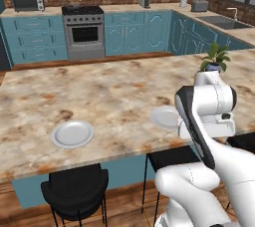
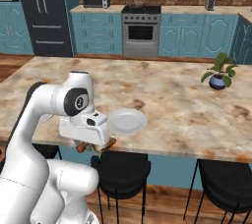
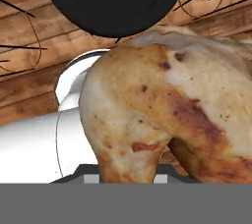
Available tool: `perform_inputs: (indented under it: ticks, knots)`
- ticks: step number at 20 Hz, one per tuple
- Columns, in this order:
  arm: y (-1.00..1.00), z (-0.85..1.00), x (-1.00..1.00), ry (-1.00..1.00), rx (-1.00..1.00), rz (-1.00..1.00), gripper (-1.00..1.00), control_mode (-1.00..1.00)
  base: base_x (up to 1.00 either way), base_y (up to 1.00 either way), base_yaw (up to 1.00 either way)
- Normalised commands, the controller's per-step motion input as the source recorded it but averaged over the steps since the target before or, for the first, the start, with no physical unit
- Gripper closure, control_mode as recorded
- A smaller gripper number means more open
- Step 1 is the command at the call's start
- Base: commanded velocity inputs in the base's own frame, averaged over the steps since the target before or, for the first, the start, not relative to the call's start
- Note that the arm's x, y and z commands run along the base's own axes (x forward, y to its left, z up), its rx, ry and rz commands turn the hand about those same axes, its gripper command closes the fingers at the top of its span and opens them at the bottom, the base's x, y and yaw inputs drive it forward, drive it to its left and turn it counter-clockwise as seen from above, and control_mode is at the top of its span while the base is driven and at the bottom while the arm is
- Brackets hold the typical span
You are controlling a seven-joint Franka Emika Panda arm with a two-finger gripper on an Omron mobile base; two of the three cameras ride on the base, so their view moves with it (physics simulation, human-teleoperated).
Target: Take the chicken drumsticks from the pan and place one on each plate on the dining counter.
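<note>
I count two plates (image 1: 72,134) (image 1: 166,117); one drumstick (image 3: 162,115); three stools (image 1: 75,189) (image 2: 120,169) (image 2: 225,178); one potted plant (image 2: 219,74).

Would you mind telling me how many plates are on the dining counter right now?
2. One plate lies near the front edge of the dining counter, toward the left in the left base view; the other plate sits right beside the arm, partly hidden by it there.

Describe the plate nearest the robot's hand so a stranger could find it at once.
Start at the big marble island counter with blue sides. Along its near edge, above the black stools, lies a round pale plate, empty, just right of the robot's tool. The other plate sits farther left, away from the arm.
</note>
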Motion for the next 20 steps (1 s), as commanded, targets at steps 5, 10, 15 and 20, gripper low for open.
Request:
perform_inputs:
  ticks: [5, 10, 15, 20]
  knots:
    - [-0.53, -0.48, 1.00, -0.10, 0.14, 0.42, 1.00, -1.00, 0.00, 0.00, 0.00]
    - [-0.61, -0.34, 1.00, -0.11, 0.17, 0.35, 1.00, -1.00, 0.00, 0.00, 0.00]
    - [-0.16, -0.03, 1.00, 0.05, 0.11, 0.22, 1.00, -1.00, 0.00, 0.00, 0.00]
    - [0.03, 0.00, 1.00, 0.11, 0.01, 0.05, 1.00, -1.00, 0.00, 0.00, 0.00]
